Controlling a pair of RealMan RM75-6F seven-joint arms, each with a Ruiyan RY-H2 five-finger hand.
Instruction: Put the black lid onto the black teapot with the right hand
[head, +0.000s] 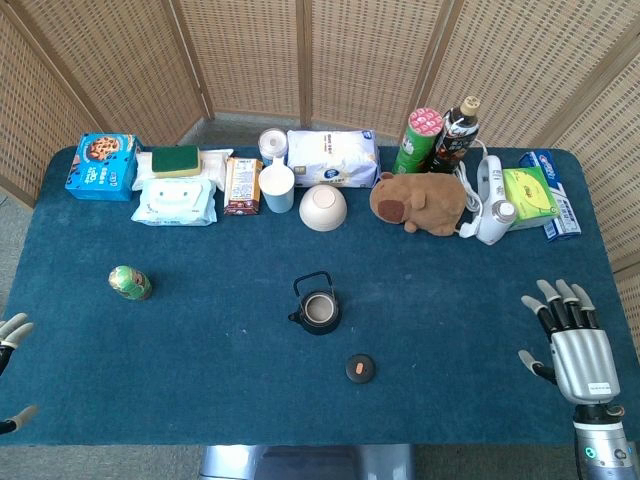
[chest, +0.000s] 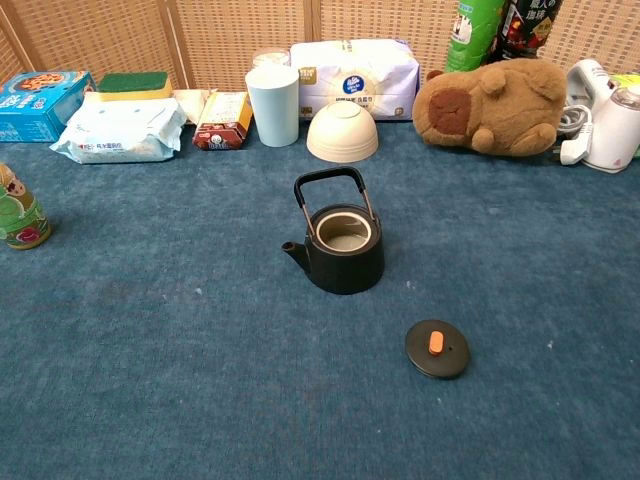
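The black teapot (head: 317, 308) (chest: 341, 245) stands uncovered mid-table, handle upright, spout toward the left. The black lid (head: 360, 368) (chest: 437, 347), with an orange knob, lies flat on the cloth in front of the pot and to its right. My right hand (head: 573, 340) hovers at the table's right edge, fingers spread, holding nothing, well to the right of the lid. Only the fingertips of my left hand (head: 12, 333) show at the far left edge, apart and empty. Neither hand appears in the chest view.
Along the back stand a blue cup (chest: 273, 104), an upturned bowl (chest: 342, 131), a brown plush toy (chest: 492, 105), wipes (chest: 122, 128), boxes, bottles and a white appliance (chest: 603, 114). A small green can (head: 130, 283) sits at the left.
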